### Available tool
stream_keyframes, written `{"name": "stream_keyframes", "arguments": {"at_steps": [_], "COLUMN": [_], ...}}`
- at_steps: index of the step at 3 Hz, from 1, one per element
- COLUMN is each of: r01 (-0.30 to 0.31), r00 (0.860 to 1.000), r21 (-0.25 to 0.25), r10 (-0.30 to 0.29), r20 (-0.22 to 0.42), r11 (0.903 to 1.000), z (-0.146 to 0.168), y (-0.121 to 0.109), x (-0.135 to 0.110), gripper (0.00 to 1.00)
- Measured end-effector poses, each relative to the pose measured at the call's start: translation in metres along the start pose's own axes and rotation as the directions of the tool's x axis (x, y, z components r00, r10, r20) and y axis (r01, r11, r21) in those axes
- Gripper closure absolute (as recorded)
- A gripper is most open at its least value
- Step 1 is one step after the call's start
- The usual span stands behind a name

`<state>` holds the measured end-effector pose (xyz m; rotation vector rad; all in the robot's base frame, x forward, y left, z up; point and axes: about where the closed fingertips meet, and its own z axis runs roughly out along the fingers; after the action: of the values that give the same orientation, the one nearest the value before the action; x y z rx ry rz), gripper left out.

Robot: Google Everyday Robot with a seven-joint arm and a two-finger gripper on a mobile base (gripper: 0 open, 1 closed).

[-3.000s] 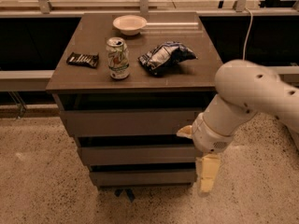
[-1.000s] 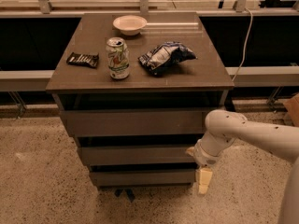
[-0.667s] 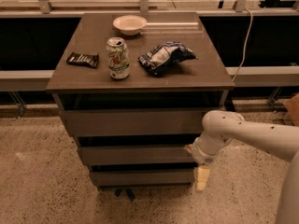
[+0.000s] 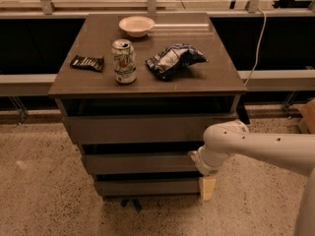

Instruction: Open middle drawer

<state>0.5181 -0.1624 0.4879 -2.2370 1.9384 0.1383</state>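
Note:
The middle drawer (image 4: 140,163) is a flat grey-brown front, the second of three in the cabinet, with a dark gap above it. The top drawer front (image 4: 147,128) is the tallest and the bottom drawer front (image 4: 147,186) is the narrowest. My gripper (image 4: 207,188) hangs from the white arm at the cabinet's lower right corner. It points down beside the right end of the bottom front, just below the middle drawer's right end.
On the cabinet top (image 4: 98,80) stand a white bowl (image 4: 136,25), a drink can (image 4: 124,61), a dark snack bar (image 4: 87,62) and a blue chip bag (image 4: 173,59). Speckled floor surrounds the cabinet. A rail and a cable run behind.
My arm has swung lower and to the left, bringing the gripper closer to the cabinet's lower right corner. The drawers and the items on top have not moved.

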Motion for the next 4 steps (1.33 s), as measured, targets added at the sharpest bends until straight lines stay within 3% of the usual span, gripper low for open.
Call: {"name": "stream_keyframes", "arguments": {"at_steps": [2, 4], "r01": [0.018, 0.067], "r00": [0.999, 0.996], "r21": [0.029, 0.164], "r10": [-0.017, -0.057], "r20": [-0.028, -0.064], "r11": [0.9994, 0.9842], "z": [0.011, 0.039], "y": [0.000, -0.006], "x": [0.004, 0.014], "gripper": [0.00, 0.00]}}
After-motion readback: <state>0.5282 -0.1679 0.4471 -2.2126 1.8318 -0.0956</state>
